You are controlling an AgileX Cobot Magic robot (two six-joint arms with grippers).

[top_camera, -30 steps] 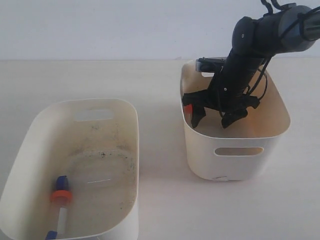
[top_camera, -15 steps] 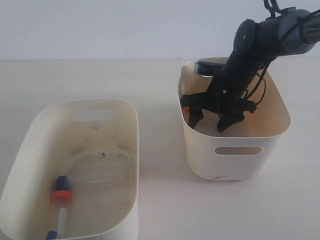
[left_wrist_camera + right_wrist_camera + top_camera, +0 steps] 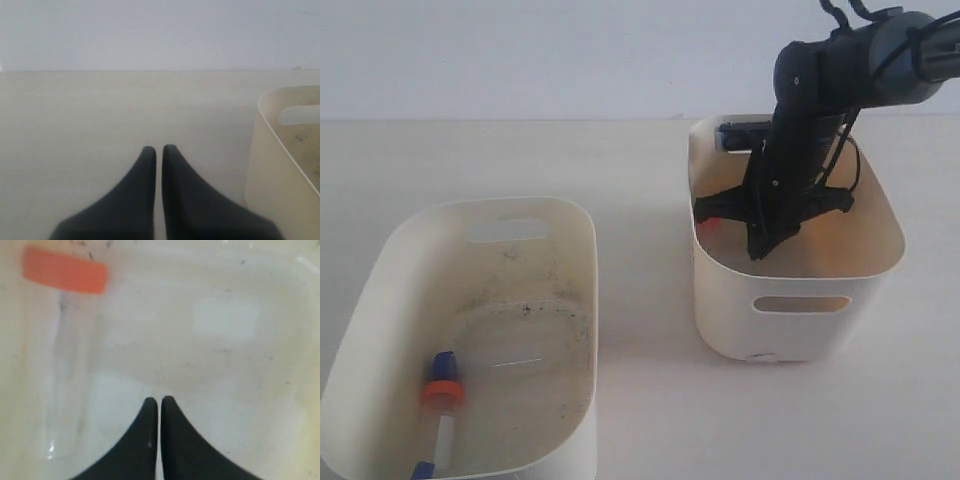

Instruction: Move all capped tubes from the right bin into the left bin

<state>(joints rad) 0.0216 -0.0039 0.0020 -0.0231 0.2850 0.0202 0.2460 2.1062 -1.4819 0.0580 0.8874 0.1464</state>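
Note:
My right gripper (image 3: 757, 250) reaches down into the right bin (image 3: 800, 305); its fingers are shut with nothing between them. In the right wrist view a clear tube (image 3: 62, 380) with an orange-red cap (image 3: 64, 275) lies on the bin floor beside the shut gripper (image 3: 160, 400), apart from it. That cap (image 3: 708, 217) shows by the bin's left wall. The left bin (image 3: 380, 290) holds tubes at its near corner: a blue cap (image 3: 443, 362), an orange-red cap (image 3: 441, 392), another blue cap (image 3: 423, 468). My left gripper (image 3: 159, 149) is shut over bare table, beside the left bin's wall (image 3: 272, 165).
The two bins stand apart on a pale table with a strip of bare surface (image 3: 640, 300) between them. A white wall (image 3: 520, 50) closes the back. The right arm's dark body (image 3: 810, 110) leans over the right bin's far rim.
The right gripper's fingers, spread open a second ago, have closed on nothing. The arm has straightened and the right bin has shifted slightly to the right.

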